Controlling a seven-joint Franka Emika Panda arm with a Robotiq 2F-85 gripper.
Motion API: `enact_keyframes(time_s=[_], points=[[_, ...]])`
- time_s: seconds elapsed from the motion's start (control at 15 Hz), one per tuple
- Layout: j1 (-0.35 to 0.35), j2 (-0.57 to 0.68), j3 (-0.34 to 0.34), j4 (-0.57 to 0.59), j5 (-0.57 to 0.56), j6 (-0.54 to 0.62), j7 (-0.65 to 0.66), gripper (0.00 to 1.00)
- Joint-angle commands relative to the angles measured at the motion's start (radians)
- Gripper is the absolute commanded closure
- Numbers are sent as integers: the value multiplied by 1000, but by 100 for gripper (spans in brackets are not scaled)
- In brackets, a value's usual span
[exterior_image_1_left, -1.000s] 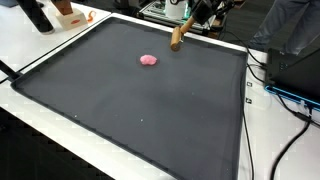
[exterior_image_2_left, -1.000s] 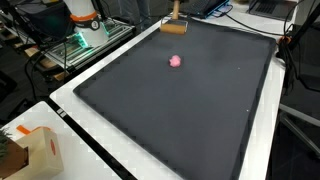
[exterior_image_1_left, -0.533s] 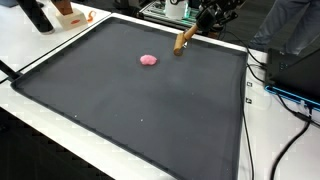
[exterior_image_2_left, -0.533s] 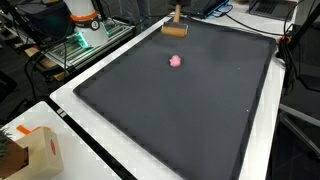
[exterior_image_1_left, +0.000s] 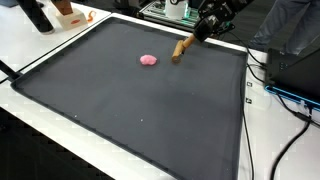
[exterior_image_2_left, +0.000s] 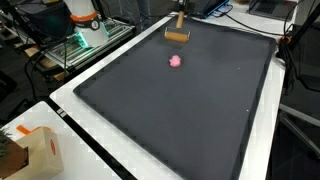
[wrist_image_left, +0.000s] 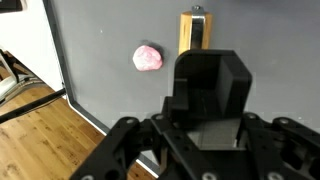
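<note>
My gripper (exterior_image_1_left: 198, 30) hangs over the far edge of the black mat (exterior_image_1_left: 130, 110), shut on a light wooden roller (exterior_image_1_left: 180, 48) that tilts down toward the mat. Another exterior view shows the same wooden roller (exterior_image_2_left: 177, 36) just above the mat's far edge. A small pink lump (exterior_image_1_left: 149, 60) lies on the mat a little way from the roller, also visible as the pink lump (exterior_image_2_left: 176, 61). In the wrist view the wooden roller (wrist_image_left: 190, 30) sticks out beyond the dark gripper (wrist_image_left: 203, 52), with the pink lump (wrist_image_left: 148, 58) beside it. The fingertips are hidden by the gripper body.
The mat (exterior_image_2_left: 170, 110) covers a white table (exterior_image_1_left: 40, 55). Cables and a black case (exterior_image_1_left: 290, 70) sit along one side. A cardboard box (exterior_image_2_left: 30, 150) stands at a near corner. Equipment and a white robot base crowd the far side.
The gripper has carried the wooden roller a little farther in over the mat, toward the pink lump. The pink lump has stayed put.
</note>
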Motion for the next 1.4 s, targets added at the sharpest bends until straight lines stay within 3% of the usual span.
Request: enact_keyframes(time_s=[0.0,0.8,1.33], points=[[29,27,-36,36,-14,-29,24,76],[-3,19,-89,64,43,23,-49,76],[-59,-26,-140,71,167,112,-194,76]])
